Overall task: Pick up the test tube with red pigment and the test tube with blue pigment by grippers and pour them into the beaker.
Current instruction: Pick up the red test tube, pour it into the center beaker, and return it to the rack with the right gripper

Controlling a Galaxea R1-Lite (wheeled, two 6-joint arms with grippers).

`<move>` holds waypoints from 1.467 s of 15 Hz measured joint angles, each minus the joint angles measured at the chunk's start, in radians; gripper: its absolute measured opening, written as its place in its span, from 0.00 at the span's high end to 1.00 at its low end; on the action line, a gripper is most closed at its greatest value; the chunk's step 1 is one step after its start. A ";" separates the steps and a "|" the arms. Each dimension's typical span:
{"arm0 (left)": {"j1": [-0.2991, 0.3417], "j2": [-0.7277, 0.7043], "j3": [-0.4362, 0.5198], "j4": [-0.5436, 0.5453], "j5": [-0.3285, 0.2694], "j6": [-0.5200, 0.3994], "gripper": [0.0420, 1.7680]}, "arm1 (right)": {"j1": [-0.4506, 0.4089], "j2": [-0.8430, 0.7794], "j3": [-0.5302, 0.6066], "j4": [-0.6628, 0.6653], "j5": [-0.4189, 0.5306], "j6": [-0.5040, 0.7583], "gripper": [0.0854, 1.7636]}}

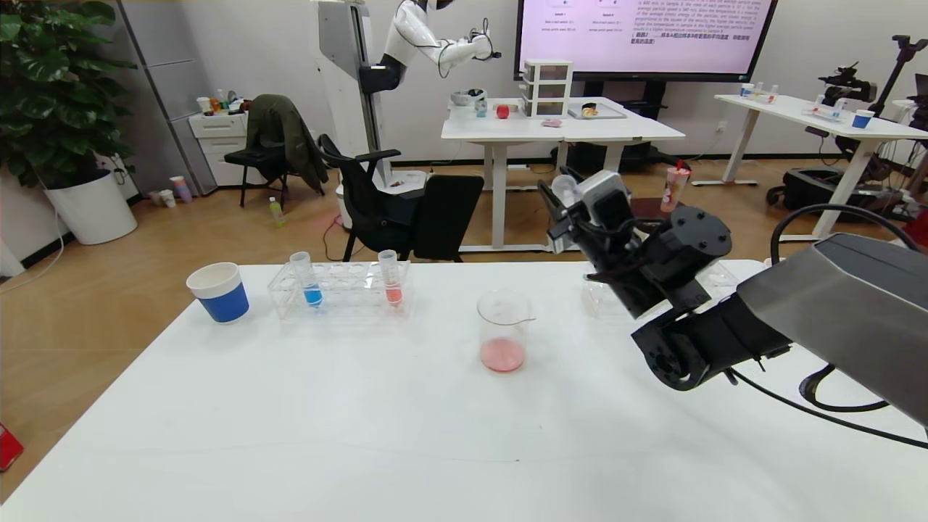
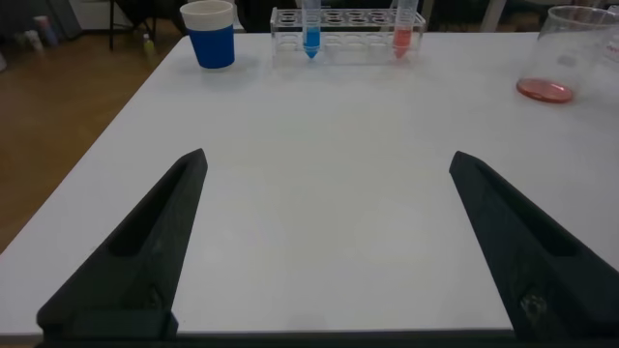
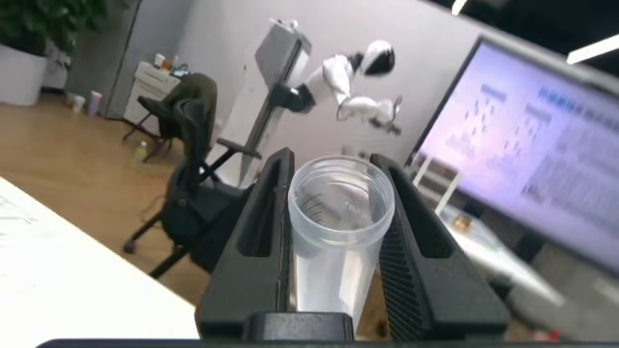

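My right gripper [image 1: 562, 197] is raised above the table to the right of the beaker [image 1: 504, 330], tilted up and away. It is shut on a clear test tube [image 3: 334, 232] that shows no liquid inside. The beaker holds a shallow layer of red liquid [image 2: 545, 91]. The test tube with blue pigment [image 1: 309, 280] stands upright in a clear rack [image 1: 341, 293] at the far left, beside a tube of salmon-red liquid [image 1: 391, 280]. My left gripper [image 2: 329, 157] hovers open over the near table, nothing between its fingers; the head view does not show it.
A blue-and-white paper cup [image 1: 219, 292] stands left of the rack. A second clear rack [image 1: 600, 297] sits partly hidden behind my right wrist. The white table [image 1: 362, 435] stretches toward me. Chairs and other tables stand beyond its far edge.
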 joint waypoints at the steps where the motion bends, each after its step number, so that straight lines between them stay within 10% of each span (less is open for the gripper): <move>1: 0.000 0.000 0.000 0.000 0.000 0.000 0.01 | 0.006 -0.016 0.022 0.032 -0.048 0.062 0.73; 7: 0.000 0.000 0.000 0.000 0.000 0.000 0.01 | -0.004 -0.188 0.132 0.474 -0.176 0.341 0.73; 13: 0.000 0.000 0.000 0.000 0.000 0.000 0.01 | -0.066 -0.296 0.156 0.492 -0.167 0.381 0.73; 22: 0.000 0.000 0.000 0.000 0.000 0.000 0.01 | -0.529 -0.347 0.006 0.717 -0.037 0.384 0.73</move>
